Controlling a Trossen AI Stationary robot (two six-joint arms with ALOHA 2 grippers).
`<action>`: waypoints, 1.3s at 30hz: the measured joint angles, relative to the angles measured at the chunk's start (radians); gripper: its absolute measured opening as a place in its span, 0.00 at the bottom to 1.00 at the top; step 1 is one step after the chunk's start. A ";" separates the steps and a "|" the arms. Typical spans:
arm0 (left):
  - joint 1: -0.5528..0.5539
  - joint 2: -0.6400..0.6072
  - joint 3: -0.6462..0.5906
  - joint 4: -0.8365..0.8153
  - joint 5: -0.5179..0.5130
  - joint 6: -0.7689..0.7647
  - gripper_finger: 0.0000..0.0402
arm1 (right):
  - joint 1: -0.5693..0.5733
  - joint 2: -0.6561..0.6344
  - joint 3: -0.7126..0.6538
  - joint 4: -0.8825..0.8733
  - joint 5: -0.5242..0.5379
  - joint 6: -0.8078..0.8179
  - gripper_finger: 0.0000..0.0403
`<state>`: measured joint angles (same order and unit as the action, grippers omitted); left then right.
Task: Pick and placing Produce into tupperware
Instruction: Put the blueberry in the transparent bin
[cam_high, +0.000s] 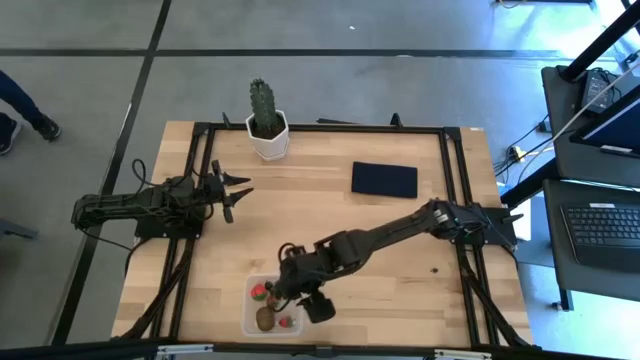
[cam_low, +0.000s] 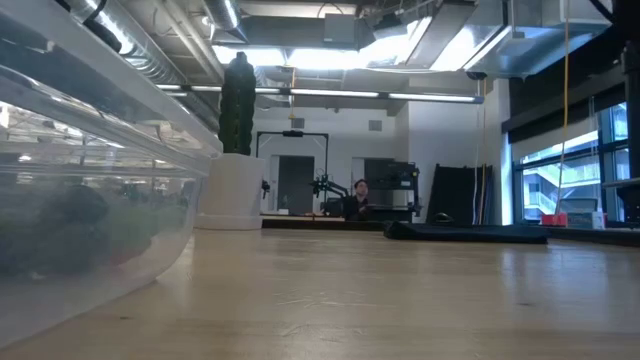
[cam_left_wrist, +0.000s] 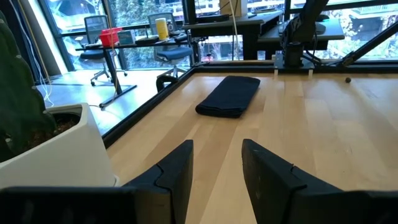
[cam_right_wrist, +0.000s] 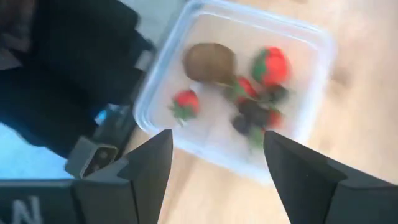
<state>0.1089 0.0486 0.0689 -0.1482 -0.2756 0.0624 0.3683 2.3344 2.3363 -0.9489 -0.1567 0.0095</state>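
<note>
The right gripper (cam_right_wrist: 214, 168) is in motion right over the tupperware (cam_high: 250, 318) at the near edge of the table (cam_high: 400, 280), with its fingers spread apart and nothing seen between them. That fits a drop just being made, though that part is only a guess. The box sits near the left of centre, and the produce is already inside it: a brown kiwi (cam_right_wrist: 210, 62), a few strawberries (cam_right_wrist: 271, 65) and some dark berries (cam_right_wrist: 252, 112) bunched toward one side. The kiwi lies against one wall, probably just where it landed.

The left gripper (cam_left_wrist: 216, 168) is held out of the way at the left side of the table, pointed across it, fingers partly apart and empty.

Further back, a cactus (cam_high: 265, 108) in a white pot (cam_high: 268, 140) stands at the far edge, and a dark folded cloth (cam_high: 384, 179) lies a little right of centre. One tiny dark speck (cam_high: 434, 269) is seen on the wood to the right, maybe a stray berry, too small to tell. Nothing is found blocking the box.
</note>
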 joint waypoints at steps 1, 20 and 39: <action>0.000 0.000 0.000 0.000 0.000 0.000 0.32 | 0.000 -0.016 0.000 -0.027 0.025 0.011 0.63; 0.000 0.000 0.000 0.000 0.000 -0.002 0.32 | 0.011 -0.076 -0.013 -0.285 0.225 0.084 0.63; 0.000 0.000 0.000 0.000 0.000 -0.003 0.32 | -0.010 -0.649 -0.971 0.205 0.223 0.402 0.63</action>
<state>0.1090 0.0485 0.0689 -0.1486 -0.2752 0.0598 0.3582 1.6853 1.3655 -0.7435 0.0664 0.4117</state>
